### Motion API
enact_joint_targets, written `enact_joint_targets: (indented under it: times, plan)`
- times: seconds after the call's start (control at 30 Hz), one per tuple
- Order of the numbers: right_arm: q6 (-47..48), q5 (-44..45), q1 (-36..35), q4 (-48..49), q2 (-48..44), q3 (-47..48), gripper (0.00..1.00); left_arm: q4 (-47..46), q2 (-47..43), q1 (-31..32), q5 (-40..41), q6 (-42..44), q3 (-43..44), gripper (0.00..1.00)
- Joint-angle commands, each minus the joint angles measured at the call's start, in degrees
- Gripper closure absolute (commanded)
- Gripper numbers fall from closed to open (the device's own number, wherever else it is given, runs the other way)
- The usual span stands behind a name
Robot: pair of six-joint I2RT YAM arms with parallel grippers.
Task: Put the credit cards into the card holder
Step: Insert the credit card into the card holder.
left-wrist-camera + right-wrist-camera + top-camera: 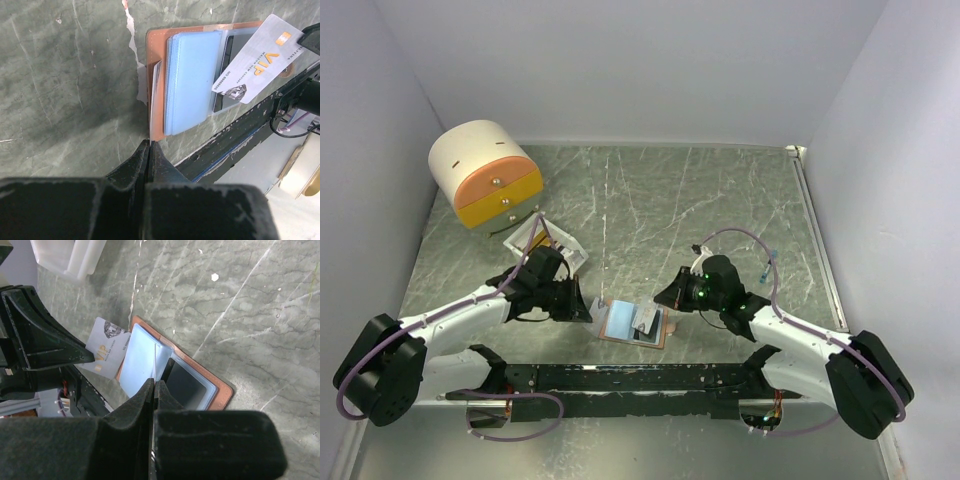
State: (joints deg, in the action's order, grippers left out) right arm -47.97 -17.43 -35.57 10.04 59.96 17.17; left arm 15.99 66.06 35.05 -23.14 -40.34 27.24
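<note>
The card holder (618, 321) is lying open on the table (720, 220) between my grippers: salmon-brown rim, pale blue pockets, and a white VIP credit card (257, 60) held slanting over it. My left gripper (149, 146) is sitting closed at its corner and my right gripper (154, 384) closed over its pockets. Each is pinching a white VIP card.

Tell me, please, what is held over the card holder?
A white VIP card is held slanted over the open card holder by my right gripper, overhanging its edge. A black card shows in the pocket beneath the card.
</note>
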Motion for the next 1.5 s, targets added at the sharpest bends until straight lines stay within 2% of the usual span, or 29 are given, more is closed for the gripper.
enact_joint_targets:
  times: [0.0,0.8,1.47]
  plan:
    - [-1.09,-0.38,0.72,2.43,-0.22,-1.03,1.0,0.47,-0.41,0.56,1.7,-0.27,-0.17,0.93]
    - [-4.94,-1.62,0.92,8.76,4.05,-5.1,1.0,-0.26,-0.14,2.1,2.07,-1.41,-0.72,0.93]
    - [-3.56,-3.31,0.33,11.09,8.79,-4.43,1.0,-0.6,0.15,3.01,2.4,-1.98,-0.92,0.93]
